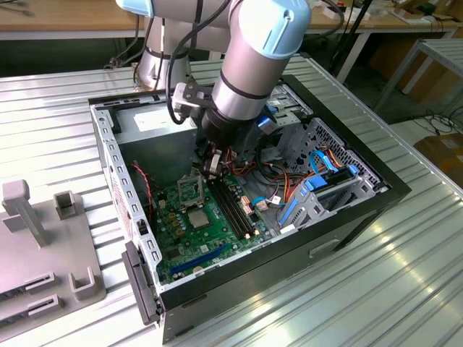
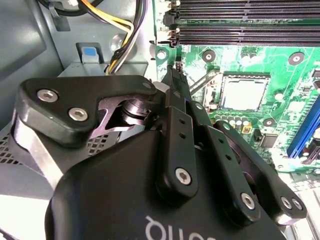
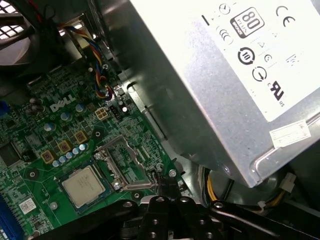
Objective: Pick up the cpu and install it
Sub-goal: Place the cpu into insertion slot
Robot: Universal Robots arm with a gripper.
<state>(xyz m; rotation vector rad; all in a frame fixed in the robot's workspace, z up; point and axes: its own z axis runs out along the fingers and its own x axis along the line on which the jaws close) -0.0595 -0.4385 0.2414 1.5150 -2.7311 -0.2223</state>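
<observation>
The cpu (image 3: 82,186) lies flat in its socket on the green motherboard (image 3: 30,150), silvery top up, and it shows in both wrist views (image 2: 243,92) and in the exterior view (image 1: 197,217). The dull metal socket frame (image 3: 122,159) stands flipped open beside it. My gripper (image 2: 176,74) hangs just past that frame, away from the cpu, with its thin fingers together. The fingertips (image 3: 161,181) meet the end of the socket lever (image 3: 136,186); whether they pinch it is unclear. In the exterior view the gripper (image 1: 213,168) reaches down into the open case.
The silver power supply (image 3: 225,75) stands close beside the gripper. Black memory slots (image 1: 233,206) run along the socket's other side. Cables (image 1: 289,173) and a blue-trimmed drive cage (image 1: 325,188) crowd the exterior view's right. A grey fixture (image 1: 36,238) sits outside the case wall (image 1: 116,173).
</observation>
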